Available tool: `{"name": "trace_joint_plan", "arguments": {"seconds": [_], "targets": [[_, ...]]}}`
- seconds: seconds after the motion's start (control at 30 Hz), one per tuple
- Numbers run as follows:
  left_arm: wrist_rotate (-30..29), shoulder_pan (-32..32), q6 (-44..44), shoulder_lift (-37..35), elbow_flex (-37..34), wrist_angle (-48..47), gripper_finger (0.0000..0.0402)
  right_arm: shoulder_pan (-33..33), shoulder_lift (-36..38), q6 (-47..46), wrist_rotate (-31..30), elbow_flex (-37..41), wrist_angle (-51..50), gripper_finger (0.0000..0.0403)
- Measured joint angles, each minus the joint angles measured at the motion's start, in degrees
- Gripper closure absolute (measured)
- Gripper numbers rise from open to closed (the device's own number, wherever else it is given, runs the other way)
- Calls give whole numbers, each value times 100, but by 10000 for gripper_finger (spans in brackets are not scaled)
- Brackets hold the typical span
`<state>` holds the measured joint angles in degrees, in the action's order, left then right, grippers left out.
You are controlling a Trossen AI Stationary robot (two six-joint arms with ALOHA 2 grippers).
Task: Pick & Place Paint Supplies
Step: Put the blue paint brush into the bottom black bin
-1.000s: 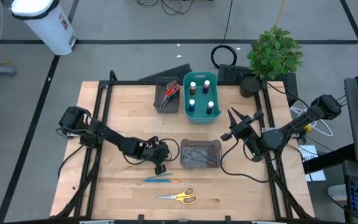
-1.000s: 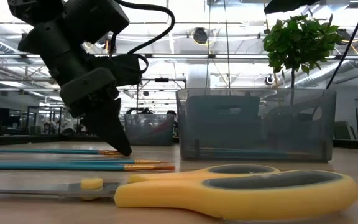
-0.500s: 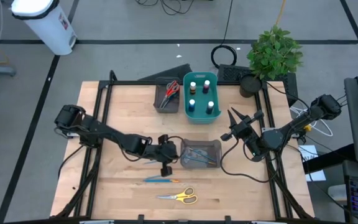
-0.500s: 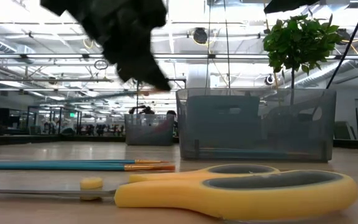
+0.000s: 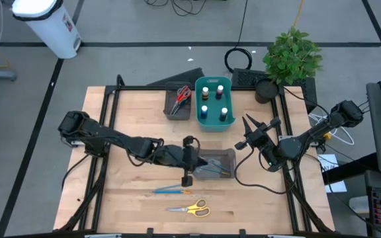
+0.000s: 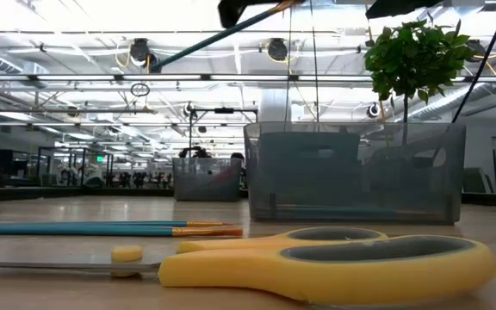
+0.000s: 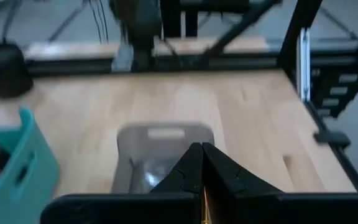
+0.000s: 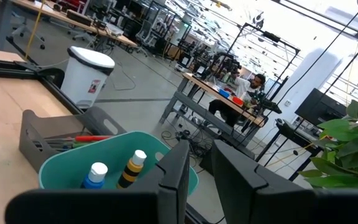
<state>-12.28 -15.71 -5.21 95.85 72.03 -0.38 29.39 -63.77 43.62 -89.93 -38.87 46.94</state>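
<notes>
Pale matt wood table (image 5: 131, 192), translucent grey plastic tray (image 6: 356, 172), glossy yellow scissors (image 6: 334, 263)

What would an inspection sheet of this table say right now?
Surface: wooden table, no spills seen.
Job's things: yellow scissors and loose brush lie near the front edge; paint bottles stand in the teal bin; more scissors lie in the far tray.
Clutter: nothing seen.
Grippers: left gripper, jaws shut on the held brush, at the near tray; right gripper waits at the table's right, jaws open.
Cables: black coil behind the table.
Surroundings: potted plant, white bin, person at a desk.
</notes>
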Motion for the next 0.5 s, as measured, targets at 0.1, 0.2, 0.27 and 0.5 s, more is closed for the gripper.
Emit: {"name": "trace_joint_plan", "arguments": {"seconds": [0.1, 0.2, 0.27, 0.5], "targets": [[20, 64, 217, 1, 0, 389, 395, -2, 0, 2, 0, 0, 2, 344], [22, 147, 336, 20, 4, 577, 394, -2, 0, 7, 0, 0, 1, 344], [23, 210, 388, 22, 4, 692, 398, -2, 0, 11, 0, 0, 1, 344], [394, 400, 450, 183, 9, 1628, 397, -2, 0, 13, -2, 0, 3, 344]]}}
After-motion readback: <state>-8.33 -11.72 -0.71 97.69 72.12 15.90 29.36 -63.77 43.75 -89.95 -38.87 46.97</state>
